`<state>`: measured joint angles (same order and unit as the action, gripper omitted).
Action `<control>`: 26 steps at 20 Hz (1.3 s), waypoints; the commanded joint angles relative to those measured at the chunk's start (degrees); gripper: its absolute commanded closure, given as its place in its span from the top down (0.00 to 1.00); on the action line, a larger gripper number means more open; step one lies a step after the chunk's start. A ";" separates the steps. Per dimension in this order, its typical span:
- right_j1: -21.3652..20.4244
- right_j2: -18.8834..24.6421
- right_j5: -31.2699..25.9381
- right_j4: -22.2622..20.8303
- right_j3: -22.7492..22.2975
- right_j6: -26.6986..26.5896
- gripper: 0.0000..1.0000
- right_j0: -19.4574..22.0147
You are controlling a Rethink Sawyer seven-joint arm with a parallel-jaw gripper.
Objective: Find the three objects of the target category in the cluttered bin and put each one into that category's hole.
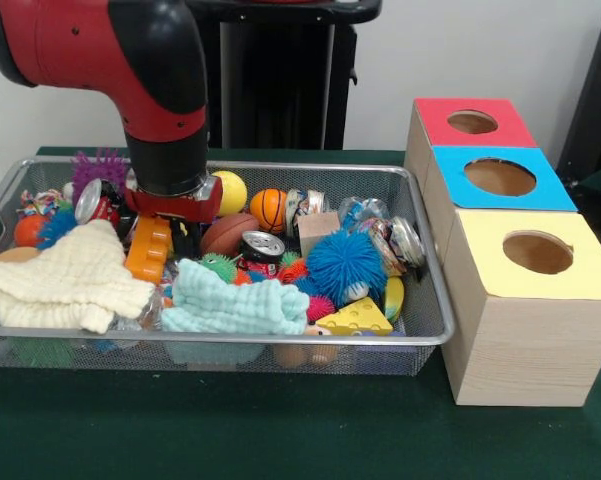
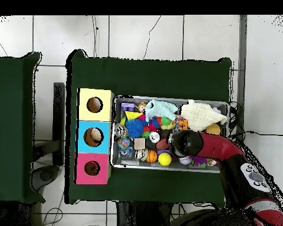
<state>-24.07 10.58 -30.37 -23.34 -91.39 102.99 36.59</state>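
Observation:
The silver wire mesh bin [image 1: 420,335] sits on the green table, full of mixed toys, cans and cloths; it also shows in the overhead view [image 2: 170,98]. My gripper [image 1: 180,236] is down inside the bin's left-centre. It sits between an orange plastic toy [image 1: 147,250] and a brown football [image 1: 228,233], its tips hidden in the clutter. Three wooden boxes stand right of the bin, each with a round hole: red top [image 1: 472,122], blue top [image 1: 500,177], yellow top [image 1: 536,252]. In the overhead view my arm [image 2: 194,145] covers the gripper.
Around the gripper lie a yellow ball [image 1: 232,190], a small basketball [image 1: 268,208], drink cans [image 1: 263,246], a blue spiky ball [image 1: 345,265], a cheese wedge [image 1: 355,318], a cream cloth [image 1: 65,280] and a mint cloth [image 1: 230,305]. Something pale shows inside the blue box's hole [image 2: 95,137].

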 commanded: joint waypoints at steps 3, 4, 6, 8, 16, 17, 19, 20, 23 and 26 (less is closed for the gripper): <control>10.36 0.09 2.16 -5.17 9.31 -3.48 0.00 2.64; 10.73 0.36 1.65 -5.45 10.27 -4.39 0.00 2.84; 10.87 0.62 0.86 -5.82 11.31 -5.31 0.00 2.86; 10.69 0.81 -0.19 -6.12 12.04 -5.99 0.00 2.63; 6.53 1.16 -8.99 -6.52 13.62 -9.70 0.00 2.42; 5.96 1.25 -10.27 -6.53 13.96 -10.26 0.00 2.40; 5.12 1.48 -13.36 -6.65 15.34 -11.83 0.00 2.28; 5.01 1.71 -14.60 -6.82 16.31 -12.76 0.00 2.25; 5.37 2.24 -16.08 -7.36 18.28 -14.04 0.00 2.30; 5.58 3.01 -18.23 -7.90 20.62 -15.73 0.00 2.41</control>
<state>-20.81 11.43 -44.90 -25.27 -81.01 102.96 36.61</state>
